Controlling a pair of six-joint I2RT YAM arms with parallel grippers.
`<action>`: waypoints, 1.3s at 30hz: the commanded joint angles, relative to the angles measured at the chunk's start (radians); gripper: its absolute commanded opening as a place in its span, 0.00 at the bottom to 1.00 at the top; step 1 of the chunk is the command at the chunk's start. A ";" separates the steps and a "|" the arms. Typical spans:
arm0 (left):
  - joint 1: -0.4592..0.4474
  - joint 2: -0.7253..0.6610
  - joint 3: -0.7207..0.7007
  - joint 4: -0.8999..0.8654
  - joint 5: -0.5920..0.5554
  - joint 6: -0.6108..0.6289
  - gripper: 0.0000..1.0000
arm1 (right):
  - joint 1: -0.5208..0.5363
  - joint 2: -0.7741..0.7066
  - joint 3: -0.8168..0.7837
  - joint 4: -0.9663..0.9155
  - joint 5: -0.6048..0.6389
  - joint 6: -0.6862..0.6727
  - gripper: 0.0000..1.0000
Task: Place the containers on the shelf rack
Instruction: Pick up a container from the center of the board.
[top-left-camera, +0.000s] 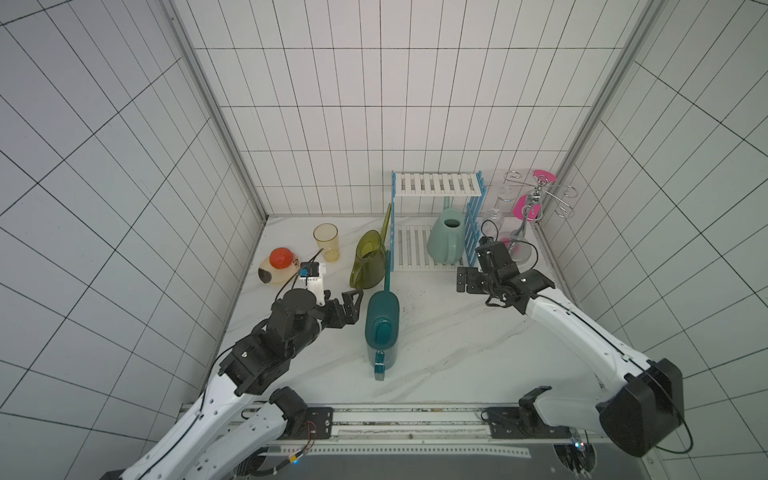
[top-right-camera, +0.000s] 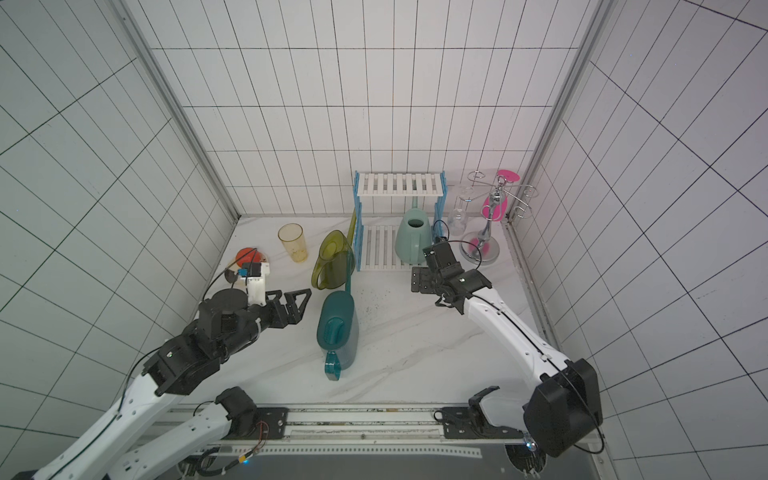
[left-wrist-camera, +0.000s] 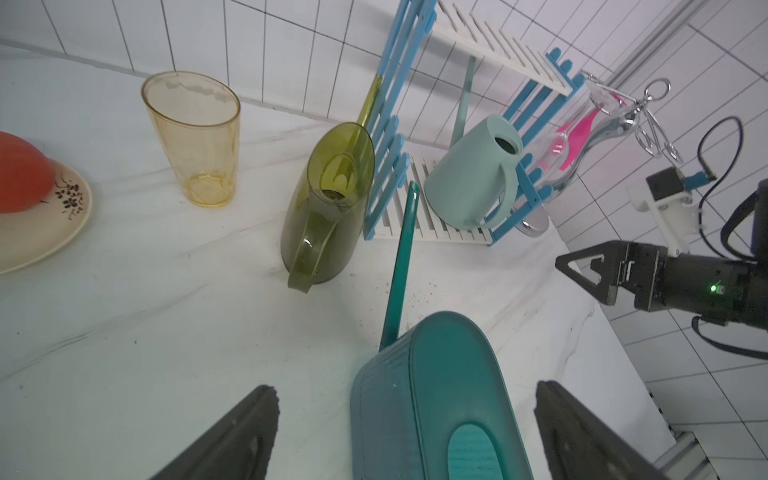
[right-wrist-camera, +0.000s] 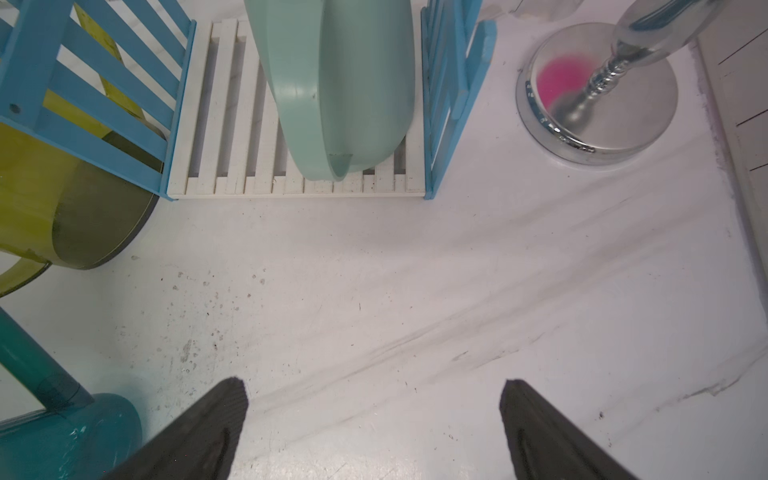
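Mint can (top-left-camera: 446, 241) is on the shelf rack's (top-left-camera: 436, 189) lower tier; teal can (top-left-camera: 382, 324) and olive can (top-left-camera: 368, 262) sit on the table (top-left-camera: 457, 345). Left gripper (top-left-camera: 345, 300) and right gripper (right-wrist-camera: 374, 388) are both spread, empty. I'd have the left one straddle the teal body squarely, minding its long spout.

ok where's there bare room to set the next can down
Top shelf: bare. Lower shelf: free between the mint can and the blue frame beside the olive can. Tabletop: open between the teal can and right tool. Crowded around the olive can and teal spout.
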 joint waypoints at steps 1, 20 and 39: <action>-0.140 0.022 0.035 -0.125 -0.213 -0.084 0.98 | 0.007 -0.031 -0.035 0.037 0.029 0.024 0.99; -0.726 0.329 0.186 -0.464 -0.439 -0.558 0.98 | 0.005 -0.182 -0.081 -0.069 -0.016 0.031 0.99; -0.779 0.383 0.100 -0.464 -0.294 -0.733 0.78 | -0.002 -0.179 -0.071 -0.075 -0.023 0.009 0.99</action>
